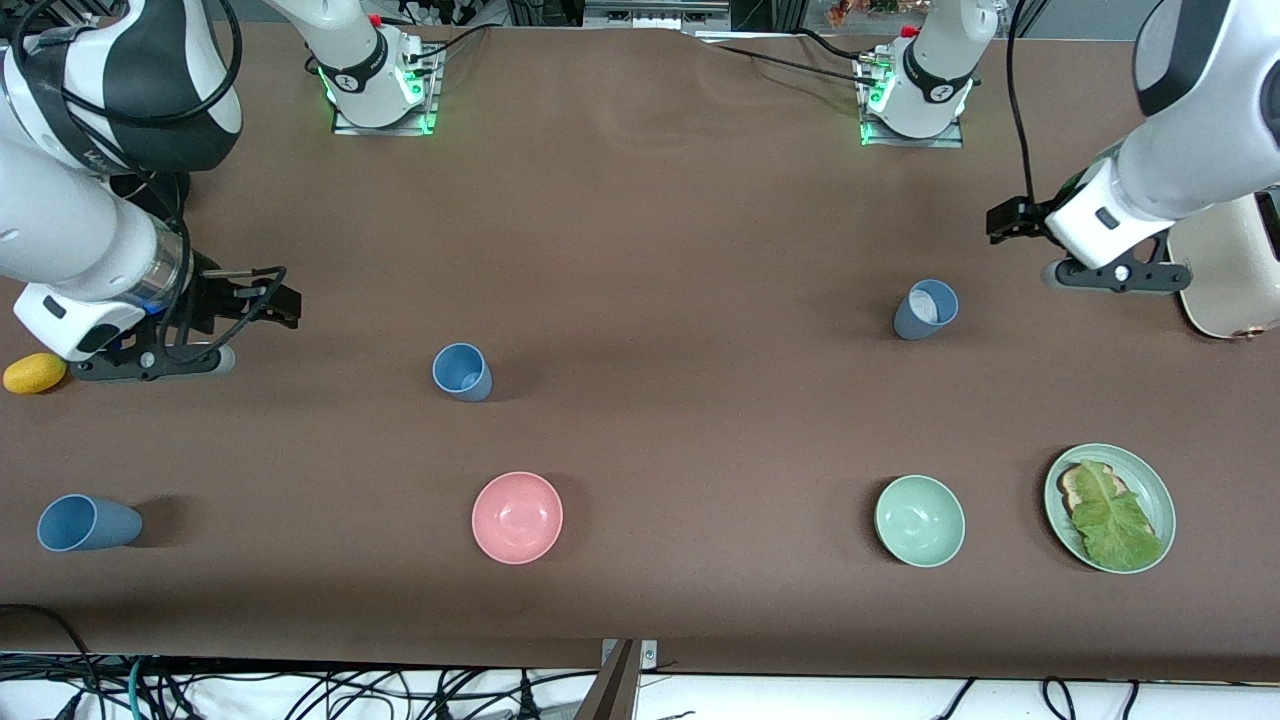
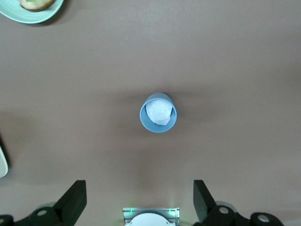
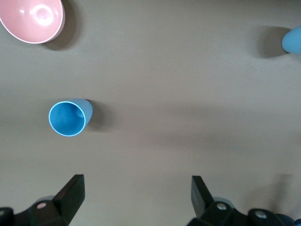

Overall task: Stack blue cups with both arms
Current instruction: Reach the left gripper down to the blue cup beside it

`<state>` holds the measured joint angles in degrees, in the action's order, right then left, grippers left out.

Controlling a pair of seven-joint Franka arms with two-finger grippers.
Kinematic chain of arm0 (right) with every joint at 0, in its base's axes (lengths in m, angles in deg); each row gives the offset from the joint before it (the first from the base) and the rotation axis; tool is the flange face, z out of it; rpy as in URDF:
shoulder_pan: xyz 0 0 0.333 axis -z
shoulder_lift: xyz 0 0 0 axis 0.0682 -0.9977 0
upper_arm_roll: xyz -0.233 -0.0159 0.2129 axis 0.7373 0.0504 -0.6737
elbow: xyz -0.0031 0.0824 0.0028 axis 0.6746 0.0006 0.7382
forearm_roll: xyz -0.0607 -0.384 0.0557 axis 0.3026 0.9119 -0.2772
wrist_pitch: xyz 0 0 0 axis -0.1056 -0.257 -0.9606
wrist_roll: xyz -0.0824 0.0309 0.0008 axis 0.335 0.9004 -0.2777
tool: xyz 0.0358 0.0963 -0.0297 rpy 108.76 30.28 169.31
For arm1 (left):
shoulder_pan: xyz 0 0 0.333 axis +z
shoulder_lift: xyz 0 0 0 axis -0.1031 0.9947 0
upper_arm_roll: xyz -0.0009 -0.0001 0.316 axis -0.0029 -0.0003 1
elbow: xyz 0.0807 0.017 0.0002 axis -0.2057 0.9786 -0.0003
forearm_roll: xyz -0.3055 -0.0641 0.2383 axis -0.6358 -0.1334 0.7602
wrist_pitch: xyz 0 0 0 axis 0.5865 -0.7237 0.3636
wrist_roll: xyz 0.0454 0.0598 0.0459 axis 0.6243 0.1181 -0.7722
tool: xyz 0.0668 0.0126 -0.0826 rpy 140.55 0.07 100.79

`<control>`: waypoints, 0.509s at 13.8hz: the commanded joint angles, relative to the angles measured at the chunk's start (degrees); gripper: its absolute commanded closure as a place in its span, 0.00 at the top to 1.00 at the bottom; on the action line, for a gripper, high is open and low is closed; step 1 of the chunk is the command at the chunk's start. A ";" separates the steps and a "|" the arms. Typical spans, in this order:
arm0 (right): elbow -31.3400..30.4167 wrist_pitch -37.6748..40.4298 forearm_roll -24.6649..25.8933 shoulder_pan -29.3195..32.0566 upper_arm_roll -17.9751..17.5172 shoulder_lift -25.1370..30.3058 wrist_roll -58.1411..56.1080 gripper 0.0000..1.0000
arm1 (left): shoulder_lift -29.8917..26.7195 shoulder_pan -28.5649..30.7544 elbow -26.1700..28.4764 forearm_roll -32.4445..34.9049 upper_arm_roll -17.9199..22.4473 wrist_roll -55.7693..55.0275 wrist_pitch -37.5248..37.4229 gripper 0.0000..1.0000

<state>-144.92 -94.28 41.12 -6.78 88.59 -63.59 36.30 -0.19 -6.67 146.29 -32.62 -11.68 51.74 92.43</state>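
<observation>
A light blue cup (image 1: 462, 372) stands upright mid-table toward the right arm's end; it also shows in the right wrist view (image 3: 69, 117). A slate blue cup (image 1: 925, 309) stands toward the left arm's end with a white crumpled thing inside, as the left wrist view (image 2: 158, 113) shows. A third blue cup (image 1: 88, 523) lies on its side near the front edge at the right arm's end, and its edge shows in the right wrist view (image 3: 292, 40). My right gripper (image 1: 262, 296) (image 3: 136, 195) is open and empty. My left gripper (image 1: 1008, 222) (image 2: 138, 197) is open and empty.
A pink bowl (image 1: 517, 517) and a pale green bowl (image 1: 919, 520) sit near the front edge. A green plate (image 1: 1166, 510) holds bread and lettuce. A yellow object (image 1: 35, 373) lies under the right arm. A cream appliance (image 1: 1225, 270) stands by the left arm.
</observation>
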 commanded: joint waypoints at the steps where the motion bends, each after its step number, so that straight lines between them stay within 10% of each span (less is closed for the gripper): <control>1: 1.01 1.17 0.47 -0.03 -0.14 -0.14 -0.67 1.00 | -0.26 -0.21 6.71 -0.42 0.20 1.26 8.32 1.00; 7: 0.83 1.26 0.47 -0.11 -0.14 -0.14 -0.32 1.00 | 2.02 0.93 21.12 -0.42 0.28 4.50 28.79 1.00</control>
<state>-144.92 -94.20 41.12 -6.79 88.59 -63.62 36.29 2.72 -6.42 162.04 -32.62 -11.54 52.80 114.73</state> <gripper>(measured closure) 0.000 0.000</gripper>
